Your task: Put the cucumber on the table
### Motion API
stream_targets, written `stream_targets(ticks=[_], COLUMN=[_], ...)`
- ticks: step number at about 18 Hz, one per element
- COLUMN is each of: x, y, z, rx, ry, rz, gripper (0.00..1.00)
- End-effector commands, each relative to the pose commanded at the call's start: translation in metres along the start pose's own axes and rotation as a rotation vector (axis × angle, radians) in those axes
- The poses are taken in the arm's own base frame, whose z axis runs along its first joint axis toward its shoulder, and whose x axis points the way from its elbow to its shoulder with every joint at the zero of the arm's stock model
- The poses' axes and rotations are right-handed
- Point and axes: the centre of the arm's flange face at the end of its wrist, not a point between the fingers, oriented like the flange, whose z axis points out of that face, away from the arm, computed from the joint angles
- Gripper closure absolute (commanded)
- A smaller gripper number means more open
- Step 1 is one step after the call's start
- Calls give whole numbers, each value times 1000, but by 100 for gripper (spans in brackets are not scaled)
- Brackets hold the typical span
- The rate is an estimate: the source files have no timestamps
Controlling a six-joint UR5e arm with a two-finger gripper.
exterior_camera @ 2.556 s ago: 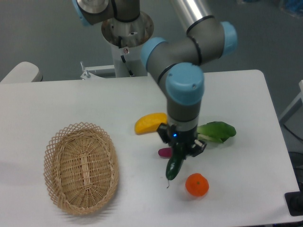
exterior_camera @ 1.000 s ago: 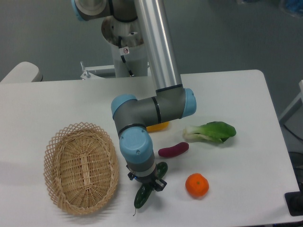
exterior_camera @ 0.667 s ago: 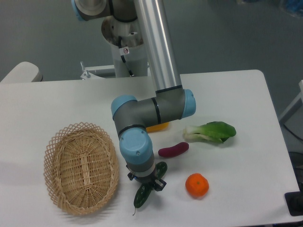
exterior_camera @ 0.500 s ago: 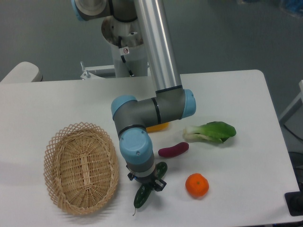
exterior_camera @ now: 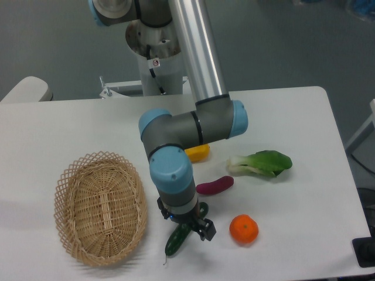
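The fingers [exterior_camera: 203, 229] of the gripper [exterior_camera: 190, 225] are pointing down at the worktop [exterior_camera: 293, 117] near its front edge, and they are standing spread apart, with one dark fingertip showing to the right of the cucumber [exterior_camera: 178, 237]. The cucumber is lying on the white surface, slanting from upper right to lower left, its middle tucked under the gripper so that whether the fingers are touching it cannot be told. A thin stem tip is trailing from its lower left end. Above the gripper, the arm's grey wrist with a light blue cap [exterior_camera: 170, 170] is rising and bending back to a second grey joint, and a long silver tube is running up out of the top of the picture. Just to the right of the gripper, an orange fruit [exterior_camera: 244, 229] is sitting on the surface (close by, but apart from the fingertip). Behind it, a small purple vegetable [exterior_camera: 215, 185] is lying near the wrist, and a yellow fruit [exterior_camera: 198, 153] is partly hiding behind the arm. A leafy green bok choy [exterior_camera: 261, 163] is lying farther right. To the left of the cucumber, an oval wicker basket [exterior_camera: 101, 207] is resting.
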Motion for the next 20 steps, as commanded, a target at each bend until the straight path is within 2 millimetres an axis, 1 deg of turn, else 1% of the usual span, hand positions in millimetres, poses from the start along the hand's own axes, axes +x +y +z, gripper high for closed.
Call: stream_targets(ticks=[4,5,6,7,9,11,13,15,18,19,20], x=[-25,-35,-47,-57,-78,-105,-130,-150,-172,-177,-181], y=[27,37,50,62,94,133,166,199,237,247,253], z=[-51,-62,-72,-79,-87,-94,-98,-95,-90,-88,-86], rx=[28,27,24,12,-20,-43,-58,-74,-75,-52,-25], ry=[-47,-55,-62,-56,-49,-60,-70,-57,-48,-44,-41], rz=[-29,-40,-21,21,109,189,265,369,469,475,478], gripper=[0,0,0,0,0,0,0,0,0,0,0])
